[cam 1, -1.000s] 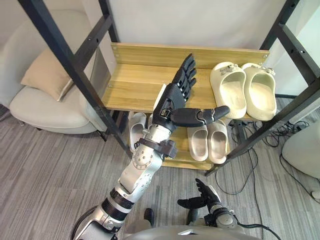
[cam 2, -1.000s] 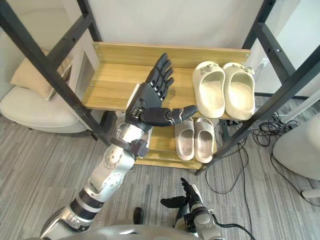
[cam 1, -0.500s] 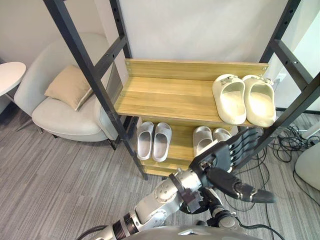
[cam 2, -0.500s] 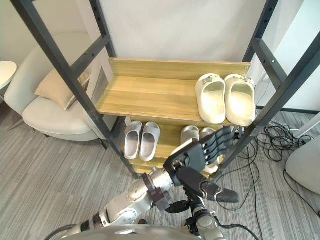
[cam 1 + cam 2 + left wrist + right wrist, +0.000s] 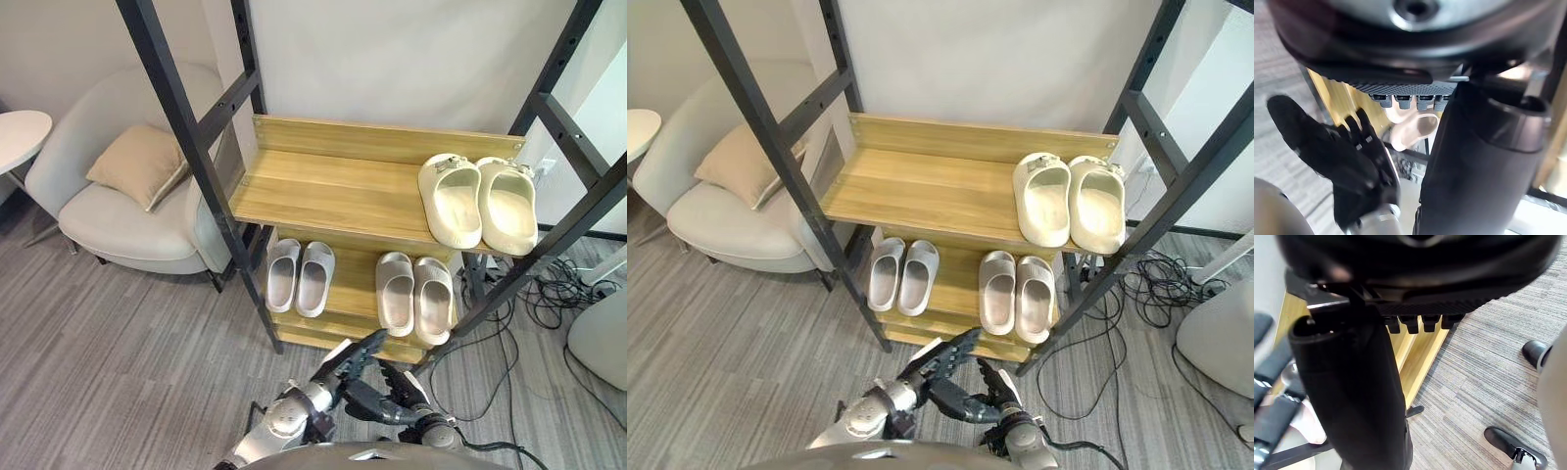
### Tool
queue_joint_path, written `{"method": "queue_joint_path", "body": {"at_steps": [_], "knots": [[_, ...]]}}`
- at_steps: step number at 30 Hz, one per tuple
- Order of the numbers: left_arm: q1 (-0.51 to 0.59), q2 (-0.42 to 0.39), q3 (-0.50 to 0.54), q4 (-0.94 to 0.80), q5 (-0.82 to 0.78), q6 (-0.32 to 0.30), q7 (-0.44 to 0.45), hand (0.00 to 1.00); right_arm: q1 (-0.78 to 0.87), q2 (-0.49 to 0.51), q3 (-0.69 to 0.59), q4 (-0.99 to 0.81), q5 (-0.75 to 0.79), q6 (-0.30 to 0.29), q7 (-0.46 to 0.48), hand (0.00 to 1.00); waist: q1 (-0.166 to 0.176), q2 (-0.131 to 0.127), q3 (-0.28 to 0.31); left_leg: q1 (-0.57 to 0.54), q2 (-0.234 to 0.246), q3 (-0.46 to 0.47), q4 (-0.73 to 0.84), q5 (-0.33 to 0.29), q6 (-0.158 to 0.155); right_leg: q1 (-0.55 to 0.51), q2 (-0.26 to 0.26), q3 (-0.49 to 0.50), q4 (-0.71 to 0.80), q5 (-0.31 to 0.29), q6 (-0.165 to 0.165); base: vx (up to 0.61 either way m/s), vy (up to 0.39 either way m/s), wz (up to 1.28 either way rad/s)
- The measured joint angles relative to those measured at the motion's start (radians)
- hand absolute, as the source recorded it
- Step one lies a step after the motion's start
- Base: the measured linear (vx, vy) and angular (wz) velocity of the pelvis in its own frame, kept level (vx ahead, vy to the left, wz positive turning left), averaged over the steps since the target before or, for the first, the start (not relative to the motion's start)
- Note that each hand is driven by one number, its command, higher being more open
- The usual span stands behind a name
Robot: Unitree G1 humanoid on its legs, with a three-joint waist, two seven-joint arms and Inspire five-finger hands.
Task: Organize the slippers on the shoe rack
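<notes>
You see left hand (image 5: 351, 364) and right hand (image 5: 404, 387) low before shoe rack (image 5: 333, 186), fingers straight, holding nothing. Cream slippers (image 5: 477, 201) at top shelf right end; grey pair (image 5: 299, 277), beige pair (image 5: 416, 296) on lower shelf.

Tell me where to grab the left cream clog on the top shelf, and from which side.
Grip the left cream clog at its heel rim, coming from the front: the open heel faces the top shelf's front edge, and the other clog crowds its right side.
</notes>
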Motion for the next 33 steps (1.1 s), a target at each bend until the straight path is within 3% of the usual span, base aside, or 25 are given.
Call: {"method": "queue_joint_path", "body": {"at_steps": [9, 13, 21, 26, 29, 30, 31, 32, 33], "knots": [[0.061, -0.027, 0.385, 0.271, 0.147, 0.0, 0.128, 1.0, 0.006, 0.016, -0.027, 0.019, 0.0, 0.0, -0.015, 1.0, 0.031, -0.016, 0.006, -0.003, -0.003, -0.002, 0.004, -0.006, -0.002, 0.001, -0.002, 0.0, 0.0, -0.003, 0.003, 0.0, 0.0, 0.0], [0.056, -0.058, 0.48, 0.321, 0.161, -0.007, 0.183, 1.0, 0.005, 0.029, -0.059, 0.029, -0.013, -0.001, -0.023, 1.0, 0.037, -0.017, 0.007, -0.004, -0.006, -0.004, 0.004, -0.009, -0.004, 0.0, -0.005, 0.0, 0.0, -0.003, 0.004, 0.0, 0.007, 0.02], [0.032, -0.104, 0.558, 0.398, 0.168, -0.013, 0.237, 1.0, 0.0, 0.033, -0.059, 0.036, -0.018, -0.001, -0.039, 1.0, 0.038, -0.019, 0.007, 0.0, -0.005, 0.008, 0.004, -0.013, 0.0, -0.003, -0.003, 0.014, 0.002, -0.004, 0.005, 0.0, 0.001, -0.05], [0.028, -0.121, 0.594, 0.412, 0.168, -0.019, 0.255, 1.0, -0.027, 0.037, -0.058, 0.074, -0.022, -0.001, -0.043, 1.0, 0.043, -0.017, 0.013, 0.01, 0.001, 0.066, 0.023, -0.033, 0.003, -0.022, 0.002, 0.076, 0.016, -0.004, 0.003, 0.0, 0.027, -0.34], [0.01, -0.126, 0.594, 0.423, 0.168, -0.021, 0.255, 1.0, -0.056, 0.033, -0.058, 0.089, -0.023, 0.002, -0.047, 1.0, 0.043, -0.007, 0.042, -0.013, 0.003, 0.087, 0.08, -0.057, 0.008, -0.095, -0.023, 0.111, 0.165, -0.067, -0.002, 0.0, 0.041, -0.25], [-0.001, -0.12, 0.593, 0.426, 0.168, -0.026, 0.256, 1.0, -0.071, 0.036, -0.058, 0.093, -0.027, 0.003, -0.055, 1.0, 0.044, -0.01, 0.056, -0.063, -0.003, 0.084, 0.156, -0.085, 0.014, -0.165, -0.05, 0.139, 0.296, -0.116, 0.001, -0.04, 0.034, 0.01], [-0.008, -0.119, 0.593, 0.431, 0.168, -0.027, 0.257, 1.0, -0.076, 0.036, -0.057, 0.093, -0.027, 0.003, -0.056, 1.0, 0.045, -0.009, 0.063, -0.085, -0.003, 0.078, 0.187, -0.095, 0.019, -0.181, -0.054, 0.155, 0.326, -0.124, 0.006, -0.09, -0.012, 0.27], [-0.022, -0.117, 0.593, 0.442, 0.168, -0.027, 0.259, 1.0, -0.084, 0.037, -0.055, 0.093, -0.027, 0.003, -0.057, 1.0, 0.045, -0.01, 0.071, -0.12, 0.004, 0.061, 0.226, -0.103, 0.02, -0.207, -0.061, 0.203, 0.395, -0.174, 0.015, -0.1, -0.123, 0.59], [-0.024, -0.114, 0.593, 0.443, 0.166, -0.027, 0.259, 1.0, -0.086, 0.043, -0.054, 0.094, -0.027, 0.004, -0.057, 1.0, 0.045, -0.014, 0.076, -0.145, -0.007, 0.029, 0.248, -0.103, 0.02, -0.24, -0.078, 0.25, 0.56, -0.259, 0.012, -0.08, -0.128, 0.8]]}}
